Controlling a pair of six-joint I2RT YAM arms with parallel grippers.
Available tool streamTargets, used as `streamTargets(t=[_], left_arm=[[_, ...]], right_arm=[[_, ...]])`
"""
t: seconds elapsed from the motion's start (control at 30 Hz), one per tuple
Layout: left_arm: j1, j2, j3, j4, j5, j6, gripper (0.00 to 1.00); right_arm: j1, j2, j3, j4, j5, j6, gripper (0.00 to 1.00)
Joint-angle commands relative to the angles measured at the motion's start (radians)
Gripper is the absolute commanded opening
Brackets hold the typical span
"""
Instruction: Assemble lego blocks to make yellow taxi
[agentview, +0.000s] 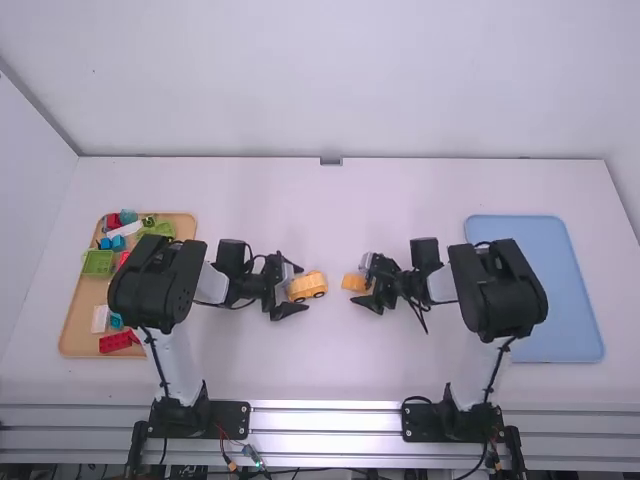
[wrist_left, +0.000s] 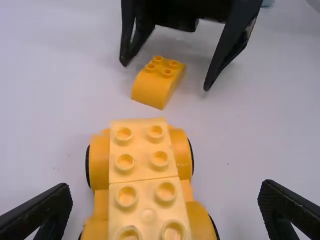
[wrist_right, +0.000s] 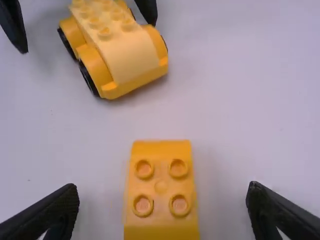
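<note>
Facing inward over the white table (agentview: 335, 365), both grippers stand spread: the left gripper (wrist_left: 165, 186) astride the wheeled yellow car body (wrist_left: 145, 165); the right gripper (wrist_right: 162, 189), nearer the curved yellow brick (wrist_right: 160, 175), has it centred between parted fingers, long axis running roughly carward, sides seemingly ready for pinching.

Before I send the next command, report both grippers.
Left gripper: open around the wheeled yellow car, not gripping.
Right gripper: open around the loose yellow block.
</note>
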Motion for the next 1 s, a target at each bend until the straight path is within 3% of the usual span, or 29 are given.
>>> streamTargets(t=[0.0,0.23,0.53,0.7,0.97], left_arm=[[0.002,0.011,-0.013,0.017,-0.007,-0.028,0.99],[0.002,0.011,-0.045,0.111,-0.030,-0.082,0.99],[0.000,0.011,-0.074,0.130,-0.084,-0.082,0.99],[-0.019,0.011,-0.062,0.124,-0.097,-0.084,0.99],[-0.072,0.011,-0.039,0.123,-0.183,-0.087,1.00]], right_arm=[[0.001,0.032,0.032,-0.006,-0.041,0.003,0.80],[0.000,0.037,0.029,-0.003,-0.012,0.005,0.56],[0.000,0.035,0.031,-0.028,-0.013,0.008,0.14],[0.000,0.029,0.061,-0.082,-0.018,0.053,0.09],[0.030,-0.164,0.099,-0.352,-0.023,-0.089,0.04]])
